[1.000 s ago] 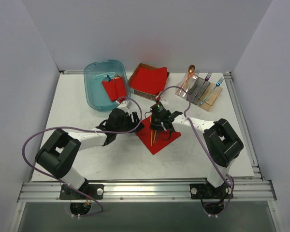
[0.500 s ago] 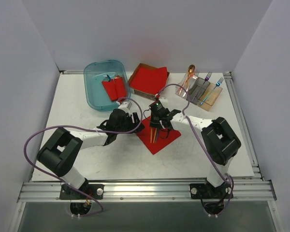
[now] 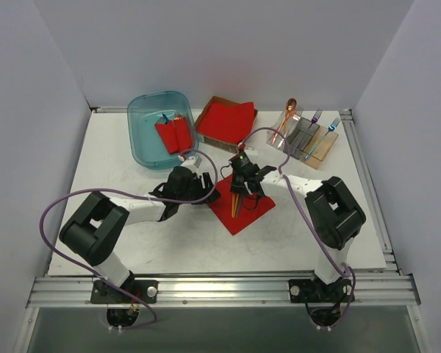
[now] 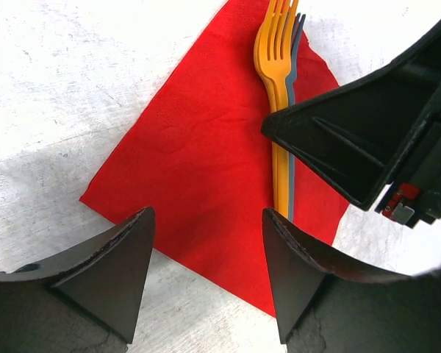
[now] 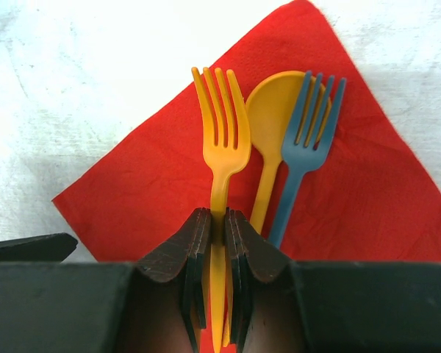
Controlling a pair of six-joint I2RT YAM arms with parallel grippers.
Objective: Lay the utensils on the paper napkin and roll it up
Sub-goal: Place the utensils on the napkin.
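Red paper napkin (image 5: 140, 191) carries the spoon (image 5: 278, 110) and blue fork (image 5: 309, 140); your right gripper (image 5: 219, 232) pinches the orange fork (image 5: 220, 147) by its handle over it, beside them. Your left gripper (image 4: 206, 220) hangs wide open above the napkin's edge.

1. The left arm (image 3: 136, 209) stretches low, forward and inward; the left gripper (image 4: 206, 243) points inward and slightly down, jaws spread wide.
2. The right arm (image 3: 298, 185) reaches inward; the right gripper (image 5: 217, 243) points down, pinching an orange fork (image 5: 220, 140) by its handle.
3. The two grippers sit just beside each other.
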